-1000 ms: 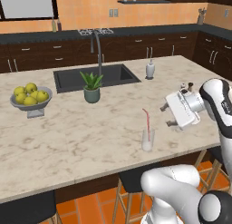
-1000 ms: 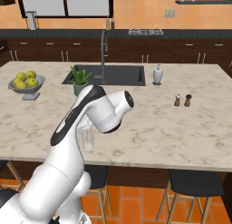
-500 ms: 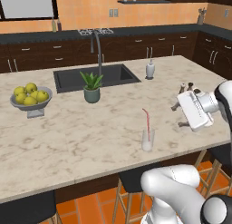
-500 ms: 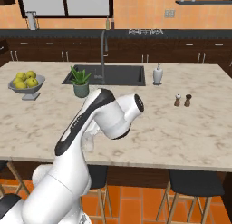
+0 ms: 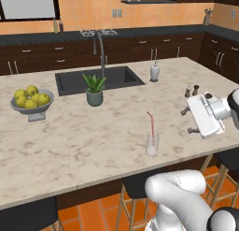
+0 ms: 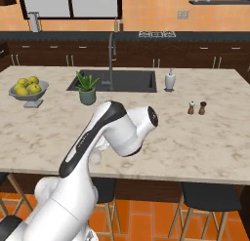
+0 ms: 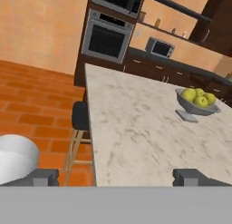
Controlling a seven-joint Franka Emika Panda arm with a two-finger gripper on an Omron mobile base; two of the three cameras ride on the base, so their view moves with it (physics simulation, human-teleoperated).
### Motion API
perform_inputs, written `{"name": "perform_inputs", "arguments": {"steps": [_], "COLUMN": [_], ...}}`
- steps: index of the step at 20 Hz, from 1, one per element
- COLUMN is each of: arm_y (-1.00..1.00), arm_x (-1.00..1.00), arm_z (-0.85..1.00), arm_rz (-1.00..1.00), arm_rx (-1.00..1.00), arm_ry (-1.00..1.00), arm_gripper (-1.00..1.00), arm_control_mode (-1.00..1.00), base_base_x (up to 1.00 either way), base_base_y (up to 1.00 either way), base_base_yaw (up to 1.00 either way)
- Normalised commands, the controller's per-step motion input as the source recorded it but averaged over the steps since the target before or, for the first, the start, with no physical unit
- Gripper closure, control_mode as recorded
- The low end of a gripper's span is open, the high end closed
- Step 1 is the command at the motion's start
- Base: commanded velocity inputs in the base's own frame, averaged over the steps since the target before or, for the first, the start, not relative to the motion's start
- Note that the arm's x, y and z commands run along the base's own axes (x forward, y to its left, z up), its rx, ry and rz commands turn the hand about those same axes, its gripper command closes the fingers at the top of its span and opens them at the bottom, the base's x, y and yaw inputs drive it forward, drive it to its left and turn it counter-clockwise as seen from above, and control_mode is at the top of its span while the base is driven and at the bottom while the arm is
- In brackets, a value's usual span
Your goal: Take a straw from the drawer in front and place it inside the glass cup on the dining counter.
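Now straw (image 5: 151,124) upright in glass cup (image 5: 151,145) (end effector (image 5: 187,121) apart, spread).

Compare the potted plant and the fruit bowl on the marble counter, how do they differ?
The potted plant is one spiky green plant standing upright in a small grey-green pot; the fruit bowl is a wide, shallow grey dish on a foot, piled with round yellow-green fruit. The plant stands at the front edge of the dark sink; the bowl sits well off to the side, near the counter's end. Both rest on the dining counter.
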Motion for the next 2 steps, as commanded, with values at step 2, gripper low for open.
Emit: {"name": "perform_inputs", "arguments": {"steps": [2], "arm_y": [-0.03], "arm_x": [0.0], "arm_z": [0.0], "arm_rz": [0.0], "arm_rx": [0.0], "arm_ry": [0.0], "arm_gripper": [-1.0], "arm_control_mode": [-1.0], "base_base_x": [0.0], "base_base_y": [0.0], "base_base_yaw": [0.0]}}
